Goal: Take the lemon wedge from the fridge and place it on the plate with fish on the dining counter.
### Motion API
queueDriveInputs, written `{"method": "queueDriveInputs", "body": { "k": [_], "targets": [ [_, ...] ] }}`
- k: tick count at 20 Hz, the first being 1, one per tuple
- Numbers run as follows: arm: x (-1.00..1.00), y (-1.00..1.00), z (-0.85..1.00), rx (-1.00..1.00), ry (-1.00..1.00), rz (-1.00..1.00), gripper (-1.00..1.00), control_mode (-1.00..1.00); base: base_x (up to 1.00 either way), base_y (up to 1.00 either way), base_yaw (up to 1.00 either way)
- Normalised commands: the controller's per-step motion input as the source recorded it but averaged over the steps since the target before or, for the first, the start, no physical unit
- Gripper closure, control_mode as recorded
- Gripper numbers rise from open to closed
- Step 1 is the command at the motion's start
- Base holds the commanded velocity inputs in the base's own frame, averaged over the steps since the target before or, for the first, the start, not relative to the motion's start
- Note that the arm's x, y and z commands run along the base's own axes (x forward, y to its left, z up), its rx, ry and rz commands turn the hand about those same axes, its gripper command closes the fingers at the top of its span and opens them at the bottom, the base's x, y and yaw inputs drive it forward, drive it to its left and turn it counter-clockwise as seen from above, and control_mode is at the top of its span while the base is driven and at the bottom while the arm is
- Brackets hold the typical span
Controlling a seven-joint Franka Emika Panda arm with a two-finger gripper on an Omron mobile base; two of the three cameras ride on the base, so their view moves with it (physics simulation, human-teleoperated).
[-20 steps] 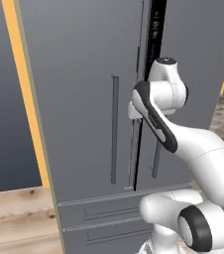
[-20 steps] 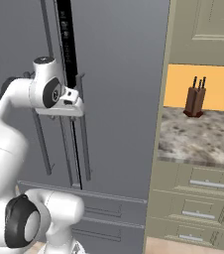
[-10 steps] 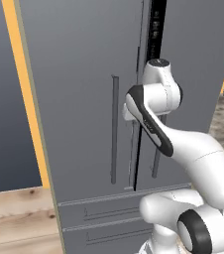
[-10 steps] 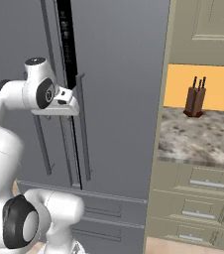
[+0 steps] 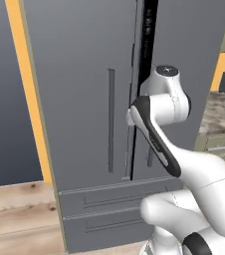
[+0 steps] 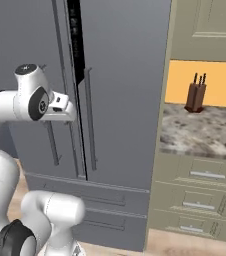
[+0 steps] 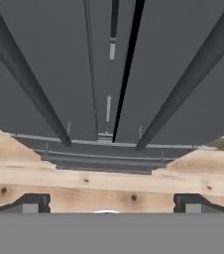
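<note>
Two tall doors of the dark-grey fridge (image 5: 89,104) are taking up the middle of both base views, and a narrow black control panel is showing beside the seam near the top. Long thin vertical handles are running down each door just beside the centre seam, the left-door handle (image 5: 111,121) well clear of the arm and the right-door handle (image 6: 90,120) just beside the seam in the right base view. Below the doors, the two bottom drawers (image 5: 109,211) are sitting shut, one above the other. The gripper (image 7: 109,208) is hanging right in front of the seam between the doors, at about handle height, and is pointing down along the fridge face; in the hand view both handles are slanting away toward the drawers and the wooden floor (image 7: 109,186) below. Its two dark fingertips (image 7: 30,204) are standing far apart at the two sides of the hand view with nothing between them, so the jaws are spread wide. The white wrist block (image 6: 60,106) is lying just beside the seam, whether touching the door or not I cannot tell. To the right of the fridge, a stone-topped counter (image 6: 200,132) over pale cabinet drawers (image 6: 200,190) is carrying a wooden knife block (image 6: 196,95) against an orange wall (image 6: 212,82).
</note>
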Motion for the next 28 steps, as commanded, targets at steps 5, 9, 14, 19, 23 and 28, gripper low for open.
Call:
{"method": "queueDriveInputs", "body": {
  "k": [5,9,14,19,23,28],
  "targets": [
    [0.00,0.00,0.00,0.00,0.00,0.00,-1.00,1.00,-0.38,0.00,0.00],
    [0.00,0.00,0.00,0.00,0.00,0.00,-1.00,1.00,-0.33,0.00,0.00],
    [0.00,0.00,0.00,0.00,0.00,0.00,-1.00,1.00,-0.50,0.00,0.00],
    [0.00,0.00,0.00,0.00,0.00,0.00,-1.00,1.00,-0.44,0.04,0.00],
    [-0.09,0.00,0.00,0.00,-0.10,0.00,-1.00,-1.00,-0.15,0.01,0.00],
    [0.00,-0.01,0.00,0.00,-0.16,0.00,-1.00,-1.00,0.00,0.00,0.00]
  ]
}}
